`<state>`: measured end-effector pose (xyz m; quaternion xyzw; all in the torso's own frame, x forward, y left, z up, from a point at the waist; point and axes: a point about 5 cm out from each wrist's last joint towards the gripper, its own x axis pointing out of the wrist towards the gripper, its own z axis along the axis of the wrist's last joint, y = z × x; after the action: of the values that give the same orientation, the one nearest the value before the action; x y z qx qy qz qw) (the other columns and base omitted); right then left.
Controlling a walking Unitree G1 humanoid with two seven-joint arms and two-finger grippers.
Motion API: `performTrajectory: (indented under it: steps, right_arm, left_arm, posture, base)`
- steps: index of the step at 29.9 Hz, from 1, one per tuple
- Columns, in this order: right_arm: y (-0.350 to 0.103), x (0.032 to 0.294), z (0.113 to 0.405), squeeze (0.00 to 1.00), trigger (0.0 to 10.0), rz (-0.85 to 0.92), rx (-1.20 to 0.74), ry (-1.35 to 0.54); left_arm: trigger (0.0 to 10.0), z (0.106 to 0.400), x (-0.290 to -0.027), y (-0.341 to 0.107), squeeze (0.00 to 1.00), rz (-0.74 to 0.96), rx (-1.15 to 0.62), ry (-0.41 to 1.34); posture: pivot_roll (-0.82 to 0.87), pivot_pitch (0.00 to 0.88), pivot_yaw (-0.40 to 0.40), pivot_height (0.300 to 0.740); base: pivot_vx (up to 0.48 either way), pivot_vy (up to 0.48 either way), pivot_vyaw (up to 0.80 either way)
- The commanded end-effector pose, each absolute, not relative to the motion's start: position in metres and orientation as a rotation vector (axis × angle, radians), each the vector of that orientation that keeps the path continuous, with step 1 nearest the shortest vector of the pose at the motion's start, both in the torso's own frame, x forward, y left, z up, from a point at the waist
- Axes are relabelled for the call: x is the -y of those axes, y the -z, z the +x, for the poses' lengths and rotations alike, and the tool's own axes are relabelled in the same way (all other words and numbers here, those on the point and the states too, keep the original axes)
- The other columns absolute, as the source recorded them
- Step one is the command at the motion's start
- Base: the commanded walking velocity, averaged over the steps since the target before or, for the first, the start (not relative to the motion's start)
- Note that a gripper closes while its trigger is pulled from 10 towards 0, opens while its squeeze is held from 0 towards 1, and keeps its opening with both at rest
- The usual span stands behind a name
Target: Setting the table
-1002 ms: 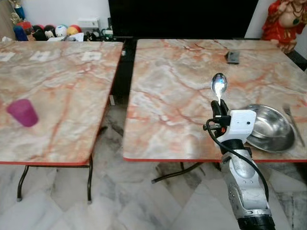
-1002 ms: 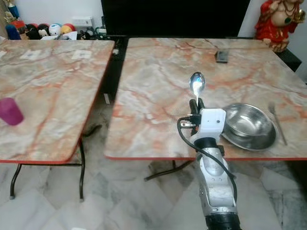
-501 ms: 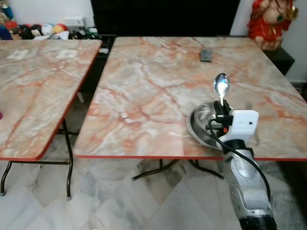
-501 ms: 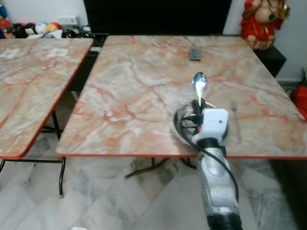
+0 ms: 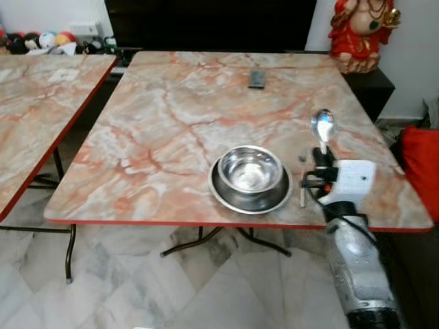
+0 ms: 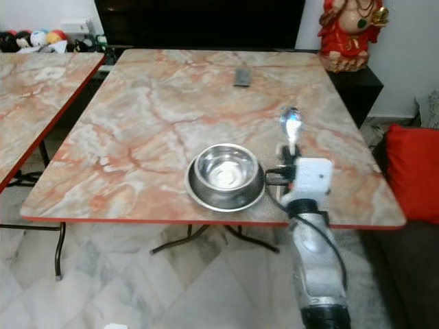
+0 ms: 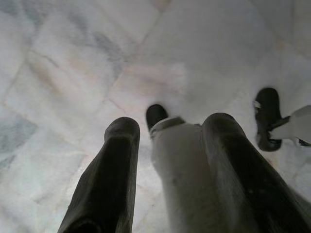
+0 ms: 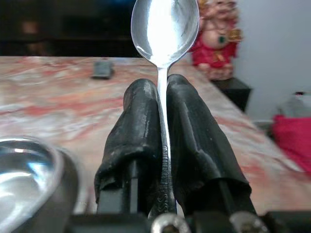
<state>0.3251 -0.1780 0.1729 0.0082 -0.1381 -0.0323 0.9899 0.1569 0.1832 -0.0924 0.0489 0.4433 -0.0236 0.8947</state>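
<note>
My right gripper point(image 5: 322, 157) is shut on the handle of a steel spoon point(image 5: 322, 126), which it holds upright, bowl end up, over the marble table point(image 5: 171, 116) near its front right corner. In the right wrist view both black fingers point(image 8: 141, 116) clamp the thin spoon point(image 8: 165, 26) handle. A steel bowl point(image 5: 250, 168) sits on a steel plate point(image 5: 226, 199) just left of that gripper. A fork point(image 5: 302, 184) lies on the table between plate and gripper. My left gripper point(image 7: 172, 124) hangs open above the floor tiles.
A dark remote point(image 5: 256, 79) lies at the table's far side. A red statue point(image 5: 357, 31) stands behind the far right corner and a red cushion point(image 5: 420, 164) lies to the right. A second marble table point(image 5: 34, 96) stands to the left, with a gap between the two.
The camera has swung right: the left table's purple cup has slid out of view. The bowl now lies left of my right gripper, which still holds the spoon upright.
</note>
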Motion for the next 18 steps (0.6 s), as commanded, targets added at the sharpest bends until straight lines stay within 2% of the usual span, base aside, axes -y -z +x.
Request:
performTrajectory:
  steps: [1, 5, 11, 13, 18]
  right_arm:
    - [-0.1742, 0.1704, 0.3255, 0.00, 10.0, 0.033, 0.279, 0.048]
    - [-0.1728, 0.1700, 0.3267, 0.00, 10.0, 0.035, 0.265, 0.054]
    - [-0.1716, 0.1689, 0.3275, 0.00, 10.0, 0.040, 0.255, 0.051]
    - [-0.1719, 0.1685, 0.3274, 0.00, 10.0, 0.044, 0.259, 0.050]
    - [-0.1722, 0.1681, 0.3268, 0.00, 10.0, 0.045, 0.266, 0.052]
  left_arm:
    - [10.0, 0.1360, -0.1822, 0.1011, 0.00, 0.090, -0.995, 0.054]
    - [10.0, 0.1357, -0.1825, 0.1012, 0.00, 0.071, -0.993, 0.039]
    - [10.0, 0.1356, -0.1831, 0.1012, 0.00, 0.072, -0.994, 0.038]
    - [10.0, 0.1357, -0.1834, 0.1011, 0.00, 0.078, -0.993, 0.041]
    - [10.0, 0.1363, -0.1838, 0.1007, 0.00, 0.094, -0.988, 0.048]
  posture:
    - [-0.04, 0.130, -0.011, 0.740]
    - [-0.04, 0.129, -0.010, 0.740]
    - [-0.04, 0.129, -0.006, 0.740]
    - [-0.04, 0.130, -0.005, 0.740]
    - [-0.04, 0.131, -0.004, 0.740]
  base:
    - [0.000, 0.000, 0.00]
    - [0.000, 0.000, 0.00]
    - [0.000, 0.442, -0.76]
    - [0.000, 0.178, -0.77]
    - [0.000, 0.000, 0.00]
